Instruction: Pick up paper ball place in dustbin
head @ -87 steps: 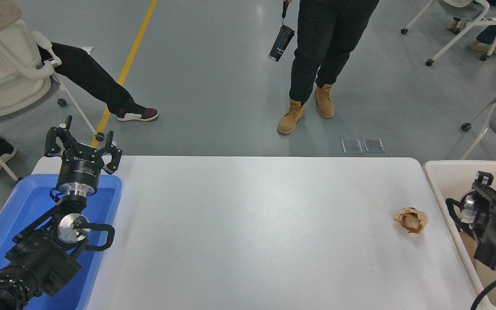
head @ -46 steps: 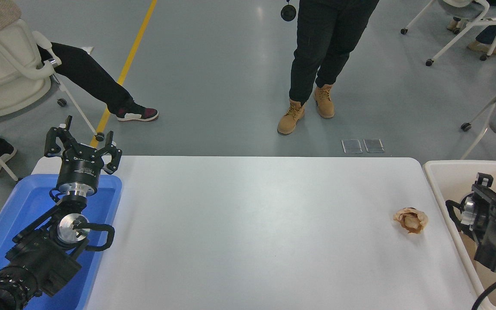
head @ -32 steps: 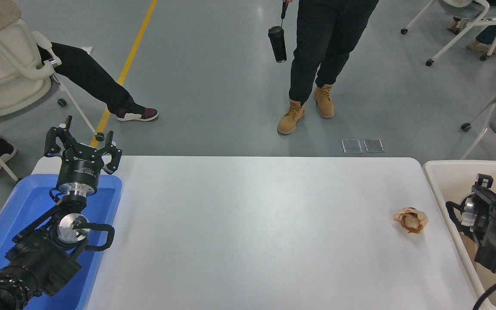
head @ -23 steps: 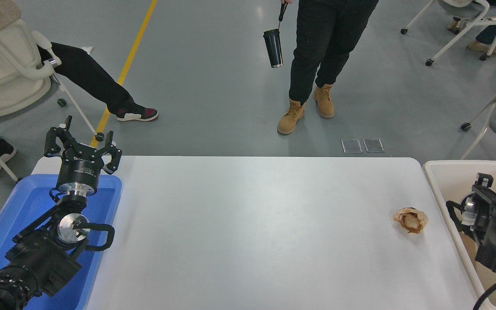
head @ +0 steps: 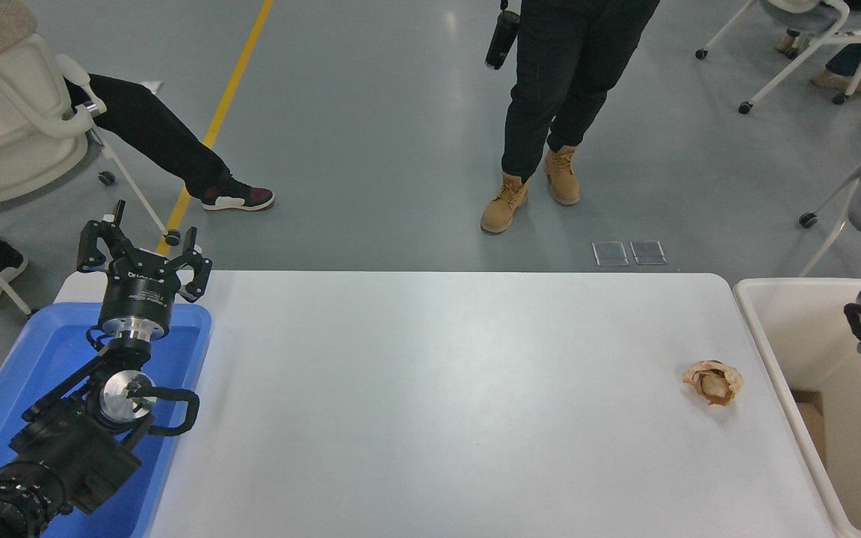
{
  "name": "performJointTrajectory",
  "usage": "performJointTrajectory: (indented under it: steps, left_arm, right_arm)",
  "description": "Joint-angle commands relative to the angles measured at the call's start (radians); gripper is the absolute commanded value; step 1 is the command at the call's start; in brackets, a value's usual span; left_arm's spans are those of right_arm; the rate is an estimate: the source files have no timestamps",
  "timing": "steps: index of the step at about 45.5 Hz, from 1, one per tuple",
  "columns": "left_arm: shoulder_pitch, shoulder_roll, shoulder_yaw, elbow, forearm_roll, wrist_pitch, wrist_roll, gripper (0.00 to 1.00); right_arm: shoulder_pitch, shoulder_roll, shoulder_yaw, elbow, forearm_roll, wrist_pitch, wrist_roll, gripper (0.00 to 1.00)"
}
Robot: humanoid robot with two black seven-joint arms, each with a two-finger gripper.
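Bright, even overhead light, soft shadows, mild sheen on the table (head: 438, 388); sharp throughout.

paper ball (head: 713, 382) on table (head: 438, 388), near right edge | dustbin (head: 774, 321) just right of table | tray (head: 42, 351) at left edge under left gripper (head: 140, 243)

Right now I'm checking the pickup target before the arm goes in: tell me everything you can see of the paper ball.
The paper ball is a small crumpled wad of tan-brown paper with a paler creased centre and irregular folded edges. It lies loose on the white table, near the table's right edge and a little nearer the camera than the middle. It sits beside the dustbin, apart from its rim and outside it. Nothing grips or touches it except the tabletop.
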Motion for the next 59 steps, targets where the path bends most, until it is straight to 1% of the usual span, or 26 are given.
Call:
performJointTrajectory:
  steps: [1, 6, 12, 24, 30, 36, 46, 52, 59]
  left_arm:
    - [0.0, -0.001, 0.0, 0.001, 0.0, 0.0, 0.0, 0.99]
    - [0.0, -0.001, 0.0, -0.001, 0.0, 0.0, 0.0, 0.99]
    - [0.0, 0.001, 0.0, 0.001, 0.0, 0.0, 0.0, 0.99]
    - [0.0, 0.001, 0.0, -0.001, 0.0, 0.0, 0.0, 0.99]
    - [0.0, -0.001, 0.0, 0.001, 0.0, 0.0, 0.0, 0.99]
    - [0.0, 0.001, 0.0, -0.001, 0.0, 0.0, 0.0, 0.99]
    - [0.0, -0.001, 0.0, -0.001, 0.0, 0.0, 0.0, 0.99]
    - [0.0, -0.001, 0.0, -0.001, 0.0, 0.0, 0.0, 0.99]
    - [0.0, -0.001, 0.0, -0.001, 0.0, 0.0, 0.0, 0.99]
  right_arm:
    - [0.274, -0.082, -0.361, 0.212, -0.083, 0.07, -0.001, 1.0]
    - [0.418, -0.084, -0.506, 0.284, -0.151, 0.171, 0.0, 1.0]
    - [0.576, -0.085, -0.592, 0.396, -0.2, 0.304, 0.0, 1.0]
    - [0.927, -0.068, -0.799, 0.645, -0.229, 0.617, -0.001, 1.0]
    - [1.051, -0.067, -0.859, 0.743, -0.249, 0.774, -0.001, 1.0]
    - [1.159, -0.073, -0.873, 0.803, -0.249, 0.986, -0.001, 1.0]
    - [1.315, -0.059, -0.908, 0.872, -0.252, 0.986, -0.001, 1.0]
    - [1.39, -0.035, -0.929, 0.93, -0.252, 0.986, -0.003, 1.0]
    - [1.46, 0.019, -0.971, 0.96, -0.252, 0.986, -0.003, 1.0]
